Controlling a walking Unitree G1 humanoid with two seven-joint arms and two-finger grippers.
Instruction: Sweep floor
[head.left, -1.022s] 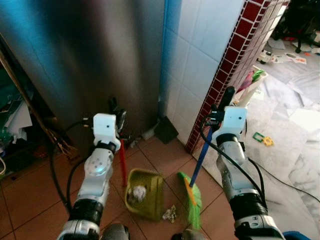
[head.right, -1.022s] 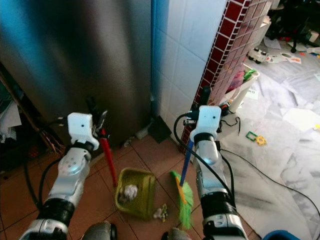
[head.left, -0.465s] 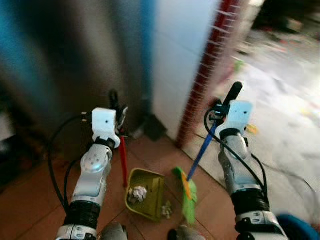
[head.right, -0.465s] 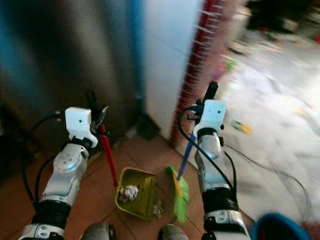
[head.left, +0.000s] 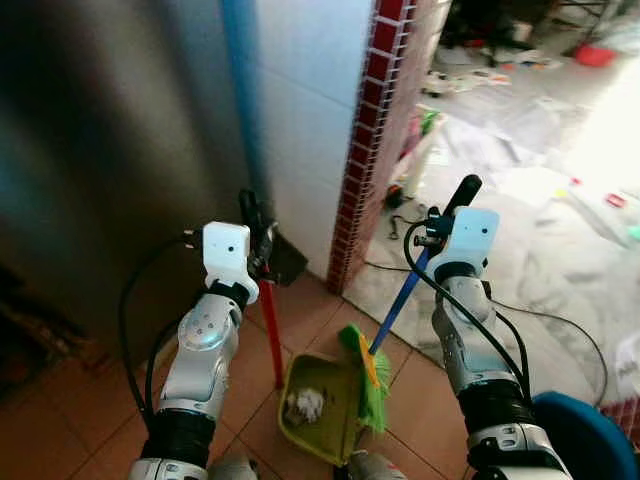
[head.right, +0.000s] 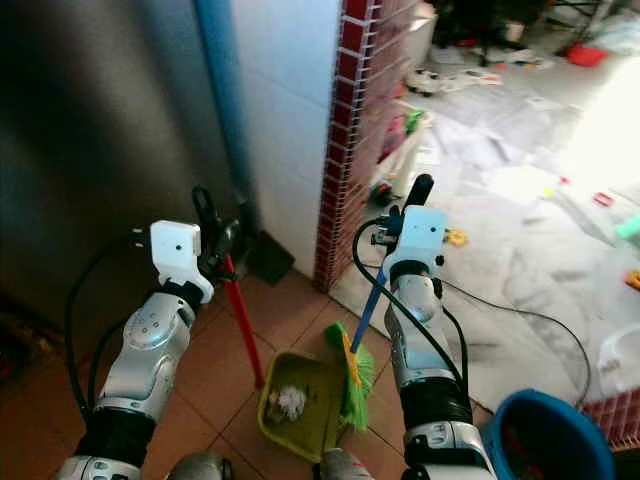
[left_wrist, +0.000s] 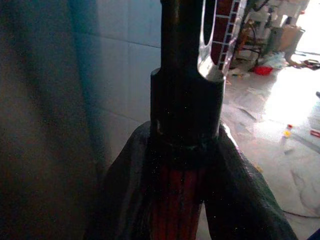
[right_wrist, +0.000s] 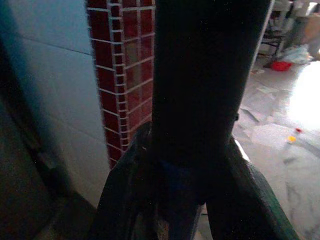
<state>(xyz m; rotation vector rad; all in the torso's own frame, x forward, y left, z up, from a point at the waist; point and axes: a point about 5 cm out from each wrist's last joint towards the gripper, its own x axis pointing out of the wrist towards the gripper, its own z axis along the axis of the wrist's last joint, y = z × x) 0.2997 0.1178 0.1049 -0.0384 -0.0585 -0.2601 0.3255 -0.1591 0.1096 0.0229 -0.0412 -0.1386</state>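
Steel panel (head.left: 110, 150): I see a broad dark metal face filling the robot's left side, ending at a blue vertical pipe (head.left: 240, 90).
White tiled wall (head.left: 310, 110): it stands just past the pipe and ends in a column of red tiles (head.left: 375, 130).
Floor: I have terracotta tiles (head.left: 70, 420) under the robot and pale marble (head.left: 560, 270) beyond the red column, with scattered litter on the marble far back.
Blue bucket (head.right: 550, 440): it sits at the robot's lower right, near the right arm.
Left arm and left gripper (head.left: 262, 245): I hold it raised in front of the steel panel; its fingers are clamped tight around the red handle (head.left: 270, 330), which the left wrist view shows pinched between both black pads.
Right arm and right gripper (head.left: 432, 238): I hold it raised before the marble; its fingers are closed around the blue broom handle (head.left: 395, 315), black grip sticking up above them.
Dustpan (head.left: 318, 405): olive green, resting on the terracotta between the two arms, at the foot of the red handle.
Broom head (head.left: 368, 375): green bristles with an orange band, lying against the dustpan's right-hand edge.
Debris (head.left: 304, 404): a small whitish clump sits inside the dustpan.
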